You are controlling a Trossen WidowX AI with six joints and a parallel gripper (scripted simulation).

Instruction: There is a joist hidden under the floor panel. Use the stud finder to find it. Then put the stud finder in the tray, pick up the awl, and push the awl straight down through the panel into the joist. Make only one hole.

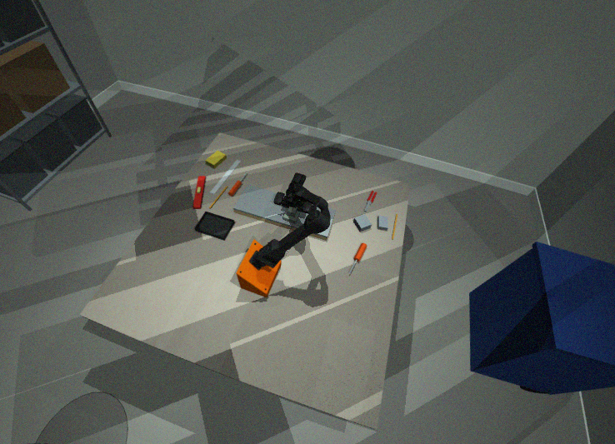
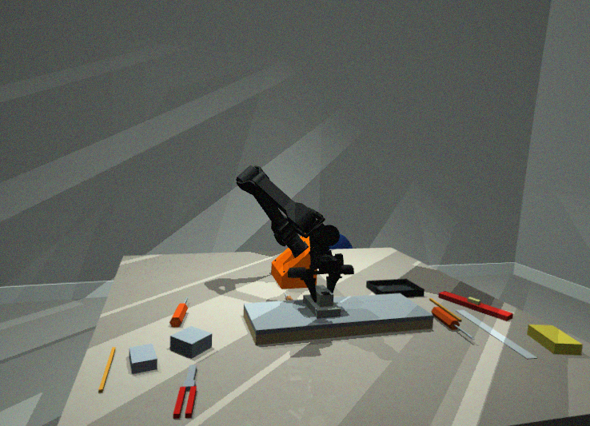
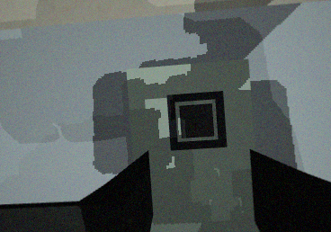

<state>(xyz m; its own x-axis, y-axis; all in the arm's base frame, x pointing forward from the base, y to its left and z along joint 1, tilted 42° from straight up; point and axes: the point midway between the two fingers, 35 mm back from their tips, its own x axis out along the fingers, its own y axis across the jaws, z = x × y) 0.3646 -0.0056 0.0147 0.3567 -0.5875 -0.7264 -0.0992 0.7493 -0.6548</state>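
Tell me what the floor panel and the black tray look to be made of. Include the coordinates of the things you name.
Floor panel [image 1: 257,203] [image 2: 281,316] [image 3: 54,74]: probably painted wood, matte, with a pale blue-grey top over brownish sides. Black tray [image 1: 215,225] [image 2: 395,286]: perhaps moulded plastic, dull, judging by its uniform colour and raised rim.

The grey stud finder [image 1: 292,216] [image 2: 324,306] [image 3: 198,182] sits upright on the pale panel [image 1: 257,203] [image 2: 380,312] [image 3: 49,74]; the tray [image 1: 215,226] [image 2: 395,293] is black.

Red spirit level [image 1: 197,199] [image 2: 495,311], pale straightedge [image 1: 225,177] [image 2: 495,334], yellow block [image 1: 216,158] [image 2: 554,339]: near one another. Red-handled pliers [image 1: 368,201] [image 2: 189,383] near two grey blocks [image 1: 362,222] [image 2: 190,341]; thin yellow-orange stick [image 1: 394,226] [image 2: 107,370] beside the smaller. All on surface [image 1: 183,330] [image 2: 295,388].
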